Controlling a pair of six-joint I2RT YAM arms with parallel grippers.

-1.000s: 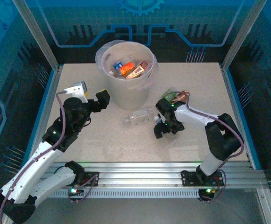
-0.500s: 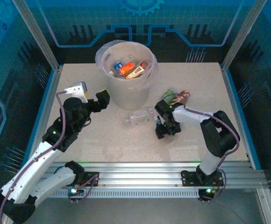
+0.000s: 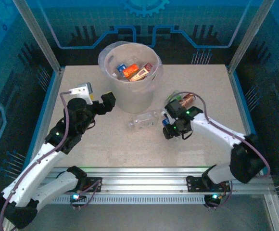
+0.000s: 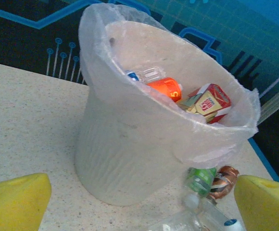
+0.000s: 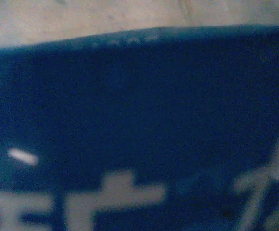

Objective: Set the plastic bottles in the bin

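Right gripper (image 3: 172,131) has narrowed around a blue-labelled bottle (image 5: 130,120) near the middle of the table (image 3: 110,144), so a pickup seems begun; firm hold unclear. Left gripper (image 4: 142,195) gapes empty beside the far-edge bin (image 3: 130,98).

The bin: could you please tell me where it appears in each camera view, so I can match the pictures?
Top external: the bin stands upper centre, at the far side of the table.
Left wrist: the bin stands mid-frame, seen from the side.
Right wrist: a blurred blue surface close to the lens.
Shared landmark: the orange-labelled bottle inside the bin.
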